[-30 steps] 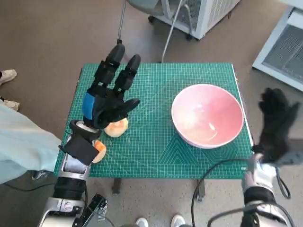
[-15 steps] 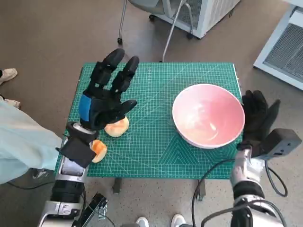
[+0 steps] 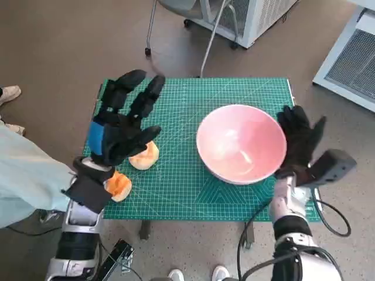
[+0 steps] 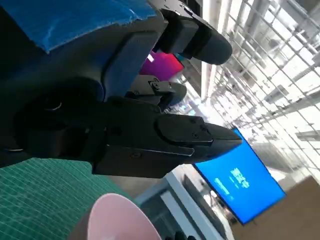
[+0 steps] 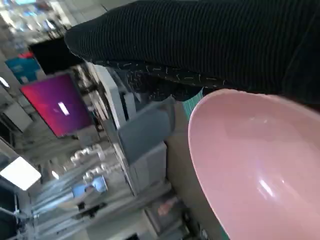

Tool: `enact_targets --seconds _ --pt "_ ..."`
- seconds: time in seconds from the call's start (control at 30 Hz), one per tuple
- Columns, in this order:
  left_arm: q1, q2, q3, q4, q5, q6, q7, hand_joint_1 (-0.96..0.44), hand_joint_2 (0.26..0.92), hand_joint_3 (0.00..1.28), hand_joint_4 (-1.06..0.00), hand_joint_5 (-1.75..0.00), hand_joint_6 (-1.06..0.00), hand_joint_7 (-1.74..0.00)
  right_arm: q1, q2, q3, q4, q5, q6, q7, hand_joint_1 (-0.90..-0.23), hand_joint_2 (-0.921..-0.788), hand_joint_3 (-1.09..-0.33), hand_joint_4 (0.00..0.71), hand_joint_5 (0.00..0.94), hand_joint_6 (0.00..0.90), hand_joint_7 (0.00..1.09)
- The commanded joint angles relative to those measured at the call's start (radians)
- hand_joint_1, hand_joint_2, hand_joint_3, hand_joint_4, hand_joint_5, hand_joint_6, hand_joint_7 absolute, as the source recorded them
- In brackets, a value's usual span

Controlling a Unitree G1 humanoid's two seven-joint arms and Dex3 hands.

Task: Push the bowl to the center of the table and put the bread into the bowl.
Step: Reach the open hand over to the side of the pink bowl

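Right hand (image 3: 299, 143) flat against far-right rim of pink bowl (image 3: 240, 142), fingers spread and upright, holding nothing, just pressing the side. Right wrist view: glove (image 5: 210, 45) directly over the bowl rim (image 5: 250, 165), contact there. Left hand (image 3: 120, 126) raised above left part of desk (image 3: 187, 187), blue-taped back up, fingers apart and pointing away from the robot, nothing in it. Left wrist view confirms: fingers (image 4: 165, 132) splayed, gripping nothing, edge of the bowl (image 4: 117, 220) visible beyond them.

Nearest, at front-left corner of the green cutting mat (image 3: 193, 105): orange-toned roll (image 3: 118, 185), partly under the left wrist. Just past that, second pale bread roll (image 3: 144, 156), lying on the mat beneath the left thumb; cannot tell if touching. Both breads outside the bowl, well apart from it.

Bowl upright on the mat, right of middle, empty inside, only a highlight. Mat covers the whole desk top.

Farther out: chair legs on castors (image 3: 151, 41) and white cabinet (image 3: 246, 17) on brown floor beyond the desk, white rack (image 3: 351, 64) at far right. Cable (image 3: 258, 216) looping off the near desk edge by the right forearm. Person's pale sleeve (image 3: 26, 175) at left edge, shoes (image 3: 9, 93) on floor beside it
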Motion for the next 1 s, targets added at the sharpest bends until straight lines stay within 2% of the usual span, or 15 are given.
enact_targets --seconds 0.03,0.23,0.67,0.87,1.0 --pt "0.033 0.016 0.017 -0.069 0.016 0.037 0.015 -0.19 0.921 0.16 -0.11 -0.69 0.0 -1.08 -0.025 0.035 -0.014 0.019 0.016 0.04 -0.012 -0.498 -0.921 -0.785 0.214 0.003 0.117 0.55" --pt "0.061 0.02 0.028 -0.139 0.024 0.084 0.02 -0.16 0.921 0.16 -0.04 -0.85 0.0 -1.12 -0.065 0.06 -0.025 0.024 0.021 0.069 -0.026 -0.488 -0.921 -0.785 0.229 0.008 0.105 0.62" --pt "0.103 0.017 0.039 -0.221 0.041 0.137 0.036 -0.13 0.918 0.16 -0.01 -0.89 0.0 -1.12 -0.139 0.077 -0.036 0.036 0.018 0.128 -0.063 -0.484 -0.921 -0.777 0.267 0.021 0.117 0.67" --pt "0.121 0.023 0.047 -0.237 0.042 0.146 0.04 -0.12 0.917 0.16 -0.01 -0.89 0.0 -1.09 -0.149 0.066 -0.012 0.037 -0.015 0.132 -0.079 -0.475 -0.921 -0.782 0.279 0.024 0.112 0.67" --pt "0.135 0.029 0.056 -0.25 0.039 0.152 0.038 -0.13 0.916 0.16 -0.01 -0.89 0.0 -1.08 -0.145 0.049 0.015 0.033 -0.049 0.115 -0.09 -0.478 -0.921 -0.787 0.274 0.019 0.109 0.66"
